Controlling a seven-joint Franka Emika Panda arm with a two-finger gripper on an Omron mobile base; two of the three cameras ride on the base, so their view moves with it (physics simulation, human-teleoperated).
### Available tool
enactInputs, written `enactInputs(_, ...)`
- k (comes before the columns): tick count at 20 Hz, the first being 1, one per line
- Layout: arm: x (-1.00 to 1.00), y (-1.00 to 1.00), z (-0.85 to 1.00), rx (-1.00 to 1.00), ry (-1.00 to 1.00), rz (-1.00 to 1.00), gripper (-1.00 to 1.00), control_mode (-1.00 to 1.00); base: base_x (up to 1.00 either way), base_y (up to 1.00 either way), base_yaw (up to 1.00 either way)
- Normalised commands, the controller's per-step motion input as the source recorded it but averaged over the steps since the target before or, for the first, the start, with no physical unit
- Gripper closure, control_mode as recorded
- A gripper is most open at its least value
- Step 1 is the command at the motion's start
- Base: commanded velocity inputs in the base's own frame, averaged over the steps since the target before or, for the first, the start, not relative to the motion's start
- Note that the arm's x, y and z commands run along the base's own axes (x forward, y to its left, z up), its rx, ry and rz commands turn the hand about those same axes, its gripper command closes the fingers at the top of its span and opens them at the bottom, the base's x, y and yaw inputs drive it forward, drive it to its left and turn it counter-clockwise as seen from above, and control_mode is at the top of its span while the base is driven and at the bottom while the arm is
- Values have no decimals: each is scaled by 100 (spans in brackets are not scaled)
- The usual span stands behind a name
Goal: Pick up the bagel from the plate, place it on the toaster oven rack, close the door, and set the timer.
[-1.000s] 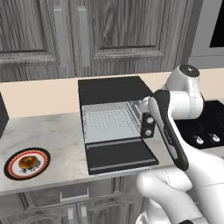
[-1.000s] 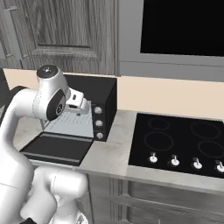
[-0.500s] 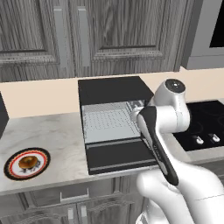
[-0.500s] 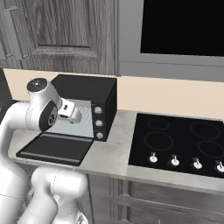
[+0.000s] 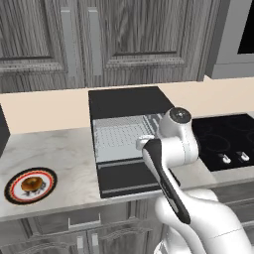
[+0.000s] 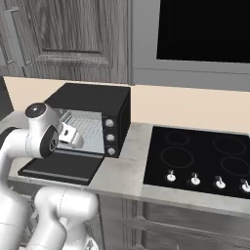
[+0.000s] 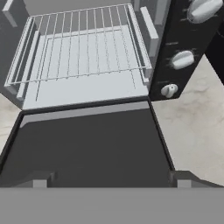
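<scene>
Silver unlabelled knobs [image 7: 181,59] beside bare toaster oven rack [image 7: 78,43]

No text, label, brand or number can be read anywhere; the oven knobs' [image 7: 182,59] marks stay illegible.

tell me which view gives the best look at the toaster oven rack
The hand view: the toaster oven rack sits close and unobstructed, every wire bar distinct. The left base view shows it smaller, partly behind the arm; the right base view shows a slanted sliver beyond the arm.
</scene>
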Motion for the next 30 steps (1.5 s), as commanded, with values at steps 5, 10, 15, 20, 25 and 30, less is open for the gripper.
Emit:
enactInputs(5, 23, 21, -13, 6, 1, -4, -100, -100, 0, 0, 0)
enactInputs(10, 22, 14, 0, 1, 0, -1, -100, -100, 0, 0, 0)
enactInputs(15, 22, 8, 0, 0, 0, 0, -100, -100, 0, 0, 0)
enactInputs(20, 31, 0, 0, 0, 0, 0, -100, -100, 0, 0, 0)
enactInputs(25, 23, 0, 0, -3, 0, 0, -100, -100, 0, 0, 0)
enactInputs(30, 13, 0, -7, -7, -1, 3, -100, -100, 0, 0, 0)
